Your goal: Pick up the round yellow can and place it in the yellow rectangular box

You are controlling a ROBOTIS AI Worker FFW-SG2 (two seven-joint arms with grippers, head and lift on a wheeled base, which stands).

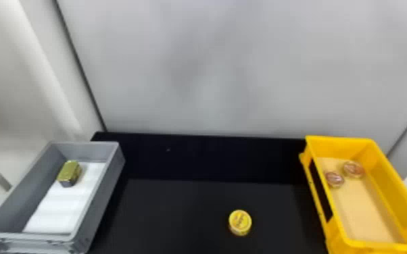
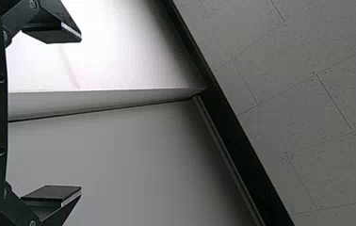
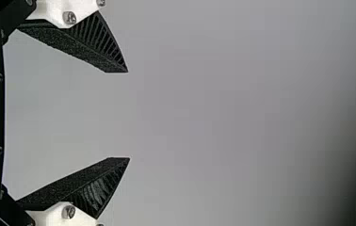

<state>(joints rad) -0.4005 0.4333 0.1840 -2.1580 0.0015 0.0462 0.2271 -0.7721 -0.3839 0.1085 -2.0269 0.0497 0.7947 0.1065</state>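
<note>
The round yellow can [image 1: 240,222] stands on the black table, right of the middle in the head view. To its right is the yellow rectangular box [image 1: 334,223], with two small round reddish tins [image 1: 353,169] inside near its far end. In the left wrist view my left gripper [image 2: 81,115] is open, its fingers wide apart with only wall behind them. My right gripper [image 3: 129,115] is likewise open in the right wrist view, nothing between its fingers and a plain grey surface beyond.
A grey box [image 1: 111,169] stands on the left of the black table [image 1: 179,209], holding a gold-green block [image 1: 69,173] on a white bottom. Behind the table rises a grey wall panel [image 1: 233,67].
</note>
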